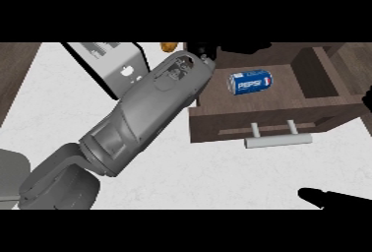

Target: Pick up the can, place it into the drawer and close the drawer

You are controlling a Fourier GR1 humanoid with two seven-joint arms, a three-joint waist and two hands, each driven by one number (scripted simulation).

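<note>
Head view looks steeply down on a pale tabletop [218, 172] with the wooden drawer [218, 124] pulled open. The can [251, 81], blue with a Pepsi label, lies on its side on the drawer's floor, about midway between the side walls, and nothing touches it. A pale bar handle [280, 141] stands off the drawer's front panel.

A grey forearm [145, 108] crosses from well below and left of the drawer up to its back left corner. The left robot hand [243, 47] shows only as a dark shape along the drawer's back edge, apart from the can. Whether it is clenched or released I cannot tell, but it holds no can. The right robot hand [330, 198] rests below the drawer's right end, stretched out flat and holding nothing.

A silver appliance [109, 64] stands to the left of the drawer, with a small brown item [169, 47] between the two.

The can is probably light, thin-walled and smooth, so it dents easily and rolls when lying like this. It is best held across the middle of its body. With the can apparently placed, closing calls for a push on the front panel or handle.
</note>
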